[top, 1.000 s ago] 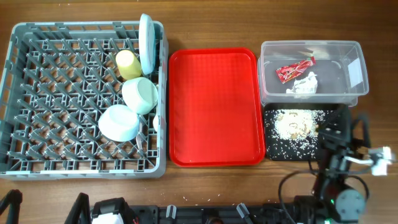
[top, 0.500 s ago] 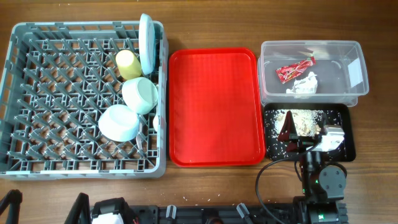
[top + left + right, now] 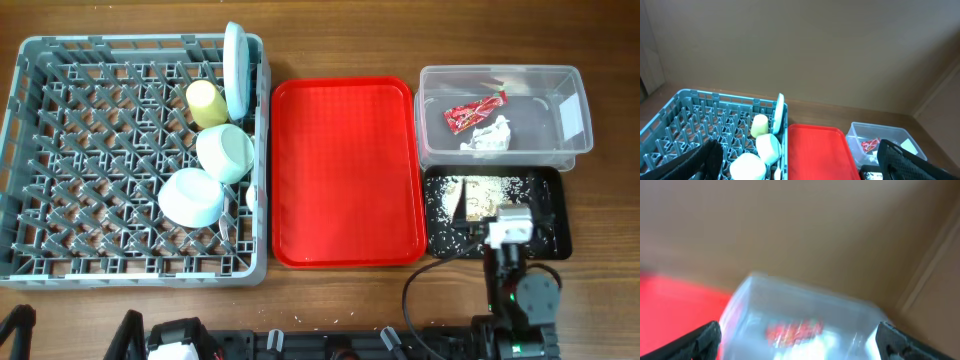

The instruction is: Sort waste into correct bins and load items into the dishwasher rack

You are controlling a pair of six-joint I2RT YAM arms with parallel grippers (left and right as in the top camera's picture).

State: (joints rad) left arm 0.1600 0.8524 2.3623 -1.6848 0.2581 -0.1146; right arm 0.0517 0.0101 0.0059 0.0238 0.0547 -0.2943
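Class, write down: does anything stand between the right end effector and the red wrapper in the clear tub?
Only the clear tub's near wall and the crumpled white tissue stand between the right end effector and the red wrapper; nothing else visible does.

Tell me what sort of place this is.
Probably a robot test bench staged as a dish-clearing station, not a real kitchen: a grey dishwasher rack holding dishes, a red tray, and a clear tub and black tray with waste, all on a wooden table.
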